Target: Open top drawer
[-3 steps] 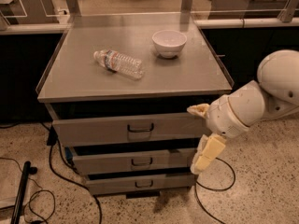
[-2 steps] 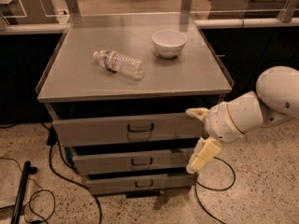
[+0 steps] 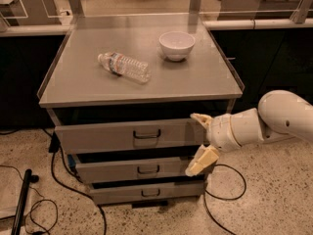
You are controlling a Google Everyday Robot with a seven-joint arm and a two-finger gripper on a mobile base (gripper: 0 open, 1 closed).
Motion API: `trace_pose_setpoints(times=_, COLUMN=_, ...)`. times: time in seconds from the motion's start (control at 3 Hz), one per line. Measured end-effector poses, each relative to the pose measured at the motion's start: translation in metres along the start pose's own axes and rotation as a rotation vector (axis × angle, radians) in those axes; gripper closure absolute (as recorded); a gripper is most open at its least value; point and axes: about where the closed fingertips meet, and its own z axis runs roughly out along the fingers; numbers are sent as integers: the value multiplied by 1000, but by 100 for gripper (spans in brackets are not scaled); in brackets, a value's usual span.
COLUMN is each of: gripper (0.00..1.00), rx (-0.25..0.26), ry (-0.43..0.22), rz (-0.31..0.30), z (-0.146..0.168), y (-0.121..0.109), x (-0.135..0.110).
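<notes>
The top drawer (image 3: 107, 136) is the widest grey front under the cabinet top, with a small dark loop handle (image 3: 147, 134) at its centre. It sticks out a little beyond the cabinet frame. My gripper (image 3: 200, 141) is at the drawer front's right end, well right of the handle. Its two cream fingers are spread apart, one fingertip (image 3: 199, 118) at the drawer's upper right corner, the other (image 3: 199, 163) down by the middle drawer. It holds nothing.
A middle drawer (image 3: 132, 169) and a bottom drawer (image 3: 142, 192) sit below. On the cabinet top (image 3: 88, 82) lie a plastic water bottle (image 3: 124, 67) and a white bowl (image 3: 176, 45). Black cables (image 3: 63, 185) run on the speckled floor at the left.
My arm and gripper have moved left, toward the drawer fronts. The drawers, bottle and bowl have not moved.
</notes>
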Motion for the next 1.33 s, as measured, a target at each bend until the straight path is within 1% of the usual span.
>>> trace_pose_setpoints(times=0.33, gripper=0, rx=-1, ry=-21, rz=-16, z=10, y=-14, x=-3)
trace_pose_setpoints(times=0.67, gripper=0, rx=-5, ry=-41, rz=-19, z=25, y=-29, x=1)
trace_pose_setpoints(times=1.0, gripper=0, rx=-19, ry=-46, rz=10, z=53, y=-54, x=25)
trace_pose_setpoints(times=1.33, gripper=0, rx=-19, ry=-46, rz=10, z=53, y=-54, x=25)
